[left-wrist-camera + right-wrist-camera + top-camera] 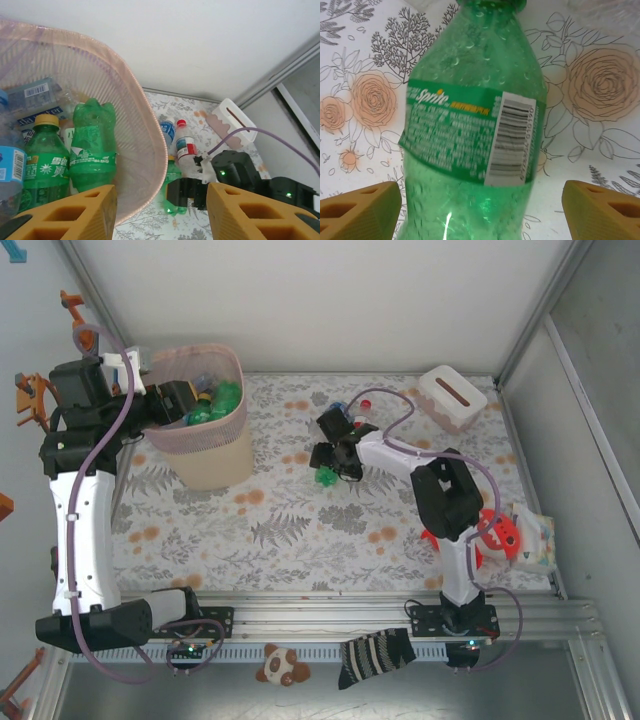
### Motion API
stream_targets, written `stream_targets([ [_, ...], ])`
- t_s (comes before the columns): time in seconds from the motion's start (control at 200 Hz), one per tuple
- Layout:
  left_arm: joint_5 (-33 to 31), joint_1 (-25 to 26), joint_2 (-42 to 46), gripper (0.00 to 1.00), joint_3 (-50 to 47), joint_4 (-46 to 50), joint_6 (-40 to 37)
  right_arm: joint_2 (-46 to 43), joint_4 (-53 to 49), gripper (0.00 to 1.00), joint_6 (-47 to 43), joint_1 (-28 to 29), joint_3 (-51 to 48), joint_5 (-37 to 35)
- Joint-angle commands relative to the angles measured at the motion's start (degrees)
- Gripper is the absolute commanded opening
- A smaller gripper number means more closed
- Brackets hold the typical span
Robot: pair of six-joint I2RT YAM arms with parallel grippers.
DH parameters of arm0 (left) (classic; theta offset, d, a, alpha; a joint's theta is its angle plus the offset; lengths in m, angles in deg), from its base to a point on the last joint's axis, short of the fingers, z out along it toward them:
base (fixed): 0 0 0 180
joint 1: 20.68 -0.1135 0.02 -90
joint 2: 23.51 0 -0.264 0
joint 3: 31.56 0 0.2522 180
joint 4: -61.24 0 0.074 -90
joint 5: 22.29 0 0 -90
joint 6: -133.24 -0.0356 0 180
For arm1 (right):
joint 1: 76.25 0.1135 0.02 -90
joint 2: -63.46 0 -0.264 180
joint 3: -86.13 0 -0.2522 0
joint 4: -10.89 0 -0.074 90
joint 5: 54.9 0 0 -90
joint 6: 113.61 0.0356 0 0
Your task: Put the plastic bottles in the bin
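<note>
Green Sprite bottle [470,125] lay on the worktop [600,90] between the spread fingers of the right tool [480,210]; judged light, thin-walled, slippery, best gripped across the label. Farther left, the left tool [160,212] hung spread and empty over the bin [150,125], bottles [92,145] already inside.

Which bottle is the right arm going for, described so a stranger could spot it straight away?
Start at the floral table, then find the right end effector near its middle. The green Sprite bottle rests on the cloth between its open fingers. Its neighbours are a clear red-capped bottle and a clear blue-labelled bottle.
</note>
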Motion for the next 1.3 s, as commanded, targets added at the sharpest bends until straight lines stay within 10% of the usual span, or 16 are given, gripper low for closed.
stream_targets([
  [0.0, 2.5, -0.1, 1.3, 0.5, -0.9, -2.5, 1.9, 0.9, 1.3, 0.81, 2.2, -0.1, 1.0, 0.6],
  [1.292, 7.0, 0.2, 3.8, 0.5, -4.2, -9.0, 6.6, -7.9, 3.9, 0.57, 2.7, 0.0, -7.5, 0.6],
])
